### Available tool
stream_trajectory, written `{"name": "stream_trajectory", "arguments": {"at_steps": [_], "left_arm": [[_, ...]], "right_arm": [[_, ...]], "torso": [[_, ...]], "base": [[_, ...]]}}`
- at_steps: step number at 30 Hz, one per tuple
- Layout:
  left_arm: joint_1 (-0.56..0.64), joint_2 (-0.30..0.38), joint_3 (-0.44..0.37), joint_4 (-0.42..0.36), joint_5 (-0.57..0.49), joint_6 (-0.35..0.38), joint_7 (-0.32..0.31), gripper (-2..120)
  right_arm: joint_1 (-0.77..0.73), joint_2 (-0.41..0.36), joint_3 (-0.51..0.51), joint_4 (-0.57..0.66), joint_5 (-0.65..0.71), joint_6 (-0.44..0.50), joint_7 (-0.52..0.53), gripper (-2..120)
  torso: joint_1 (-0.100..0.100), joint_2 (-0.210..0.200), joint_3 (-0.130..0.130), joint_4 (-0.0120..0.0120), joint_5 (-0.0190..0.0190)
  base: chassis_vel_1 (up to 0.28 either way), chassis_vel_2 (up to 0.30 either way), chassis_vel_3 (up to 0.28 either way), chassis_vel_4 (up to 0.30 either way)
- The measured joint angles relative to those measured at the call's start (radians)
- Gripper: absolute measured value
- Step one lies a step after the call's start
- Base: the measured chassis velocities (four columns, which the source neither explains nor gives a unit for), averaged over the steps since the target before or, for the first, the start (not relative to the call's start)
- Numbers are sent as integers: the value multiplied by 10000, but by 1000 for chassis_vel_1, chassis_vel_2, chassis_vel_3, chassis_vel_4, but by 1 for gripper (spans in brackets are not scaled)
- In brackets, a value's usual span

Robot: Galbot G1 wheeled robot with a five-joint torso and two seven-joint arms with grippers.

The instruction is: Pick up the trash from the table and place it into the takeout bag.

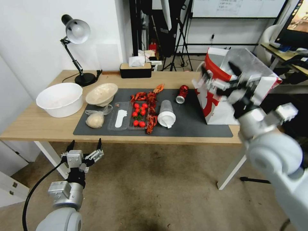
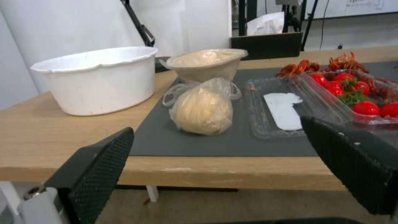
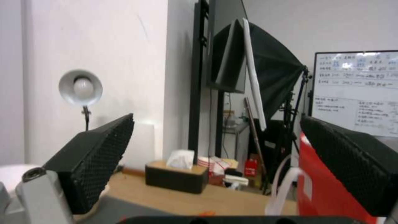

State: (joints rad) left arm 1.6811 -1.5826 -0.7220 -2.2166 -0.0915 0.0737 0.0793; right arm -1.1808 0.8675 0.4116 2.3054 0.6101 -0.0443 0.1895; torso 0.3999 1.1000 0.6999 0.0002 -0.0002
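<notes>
At the lower left of the head view we hold our left gripper [image 1: 85, 145] upright below the table's [image 1: 41, 123] front edge, fingers spread wide and empty. At the right, our right arm is raised with its gripper [image 1: 221, 75] at the takeout bag's [image 1: 215, 110] open top, fingers spread, nothing between them. On the dark mat [image 1: 192, 123] at the centre lie the clear bag with the beige lump [image 1: 95, 120], the cream bowl [image 1: 102, 94], the toppled clear lidded cup [image 1: 166, 113] and the red can [image 1: 182, 94].
</notes>
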Motion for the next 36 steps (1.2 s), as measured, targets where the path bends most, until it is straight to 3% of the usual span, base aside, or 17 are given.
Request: {"name": "stream_trajectory", "arguments": {"at_steps": [7, 17, 36], "left_arm": [[11, 46, -44, 22, -44, -29, -6, 100], [-60, 149, -82, 250, -189, -38, -15, 100], [-154, 197, -78, 404, -217, -85, -14, 100]], "right_arm": [[-1459, 618, -144, 60, -1586, 552, 194, 100], [-4001, 2057, -631, -419, -4165, 1797, 1672, 100], [-4558, 2491, -1258, -2066, -4134, 2239, 2426, 100]], "torso": [[0, 0, 0, -1, 0], [-1, -1, 0, -3, 1], [0, -1, 1, -1, 1]], "base": [[0, 0, 0, 0], [0, 0, 0, 0], [0, 0, 0, 0]]}}
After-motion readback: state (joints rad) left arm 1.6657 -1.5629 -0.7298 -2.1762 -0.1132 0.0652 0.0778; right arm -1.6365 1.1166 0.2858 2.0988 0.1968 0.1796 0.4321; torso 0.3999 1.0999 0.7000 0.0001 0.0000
